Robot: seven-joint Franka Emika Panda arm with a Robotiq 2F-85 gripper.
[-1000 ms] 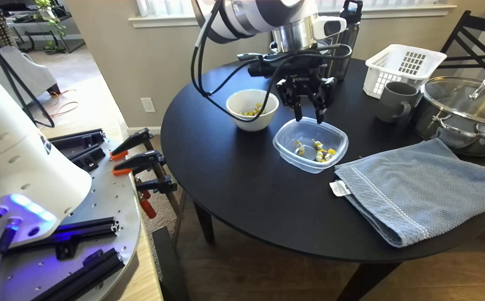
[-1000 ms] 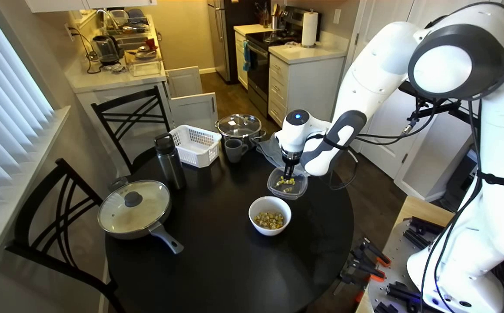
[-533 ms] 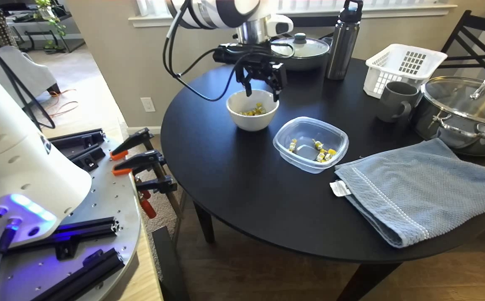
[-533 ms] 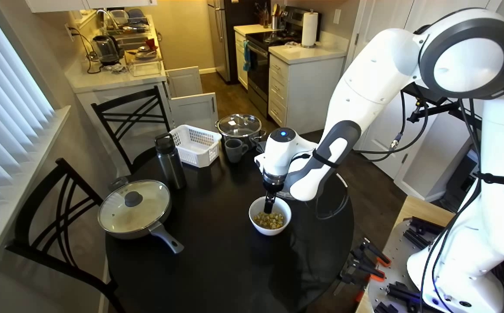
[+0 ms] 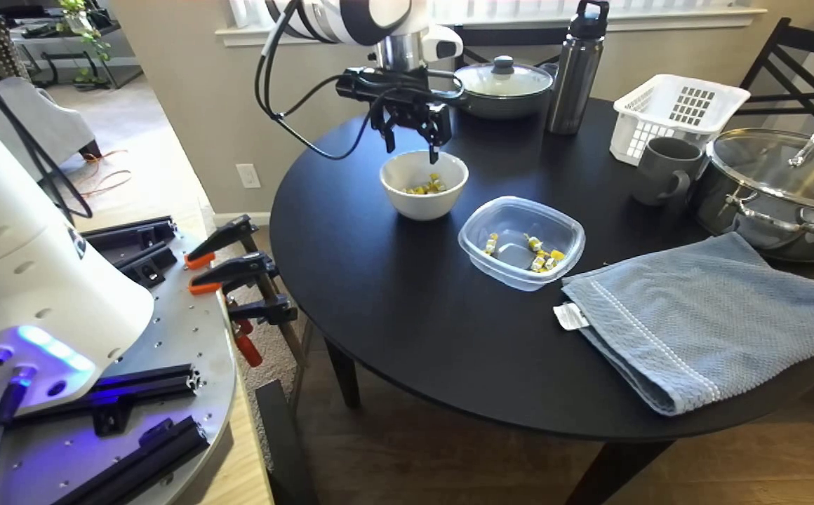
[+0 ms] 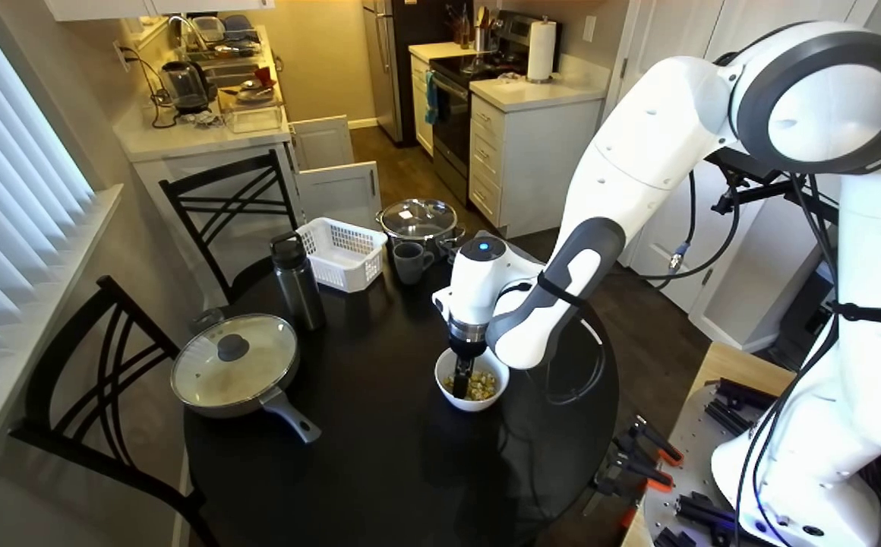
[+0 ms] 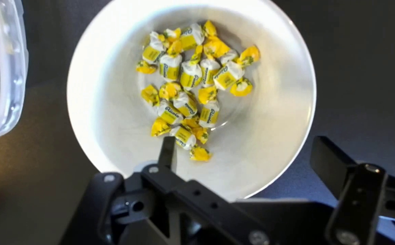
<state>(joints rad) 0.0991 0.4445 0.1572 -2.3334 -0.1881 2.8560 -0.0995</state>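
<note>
Upright bowl [image 7: 269,115], candies [image 7: 190,75] (long axes varied)

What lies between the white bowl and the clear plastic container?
Just a strip of black tabletop lies between the white bowl and the clear plastic container. The gap shows in the wrist view and an exterior view.

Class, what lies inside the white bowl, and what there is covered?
The white bowl holds yellow-and-white wrapped candies, some printed Ricola. They overlap, so parts of some are covered; in the wrist view the open end effector hides part of the bowl.
</note>
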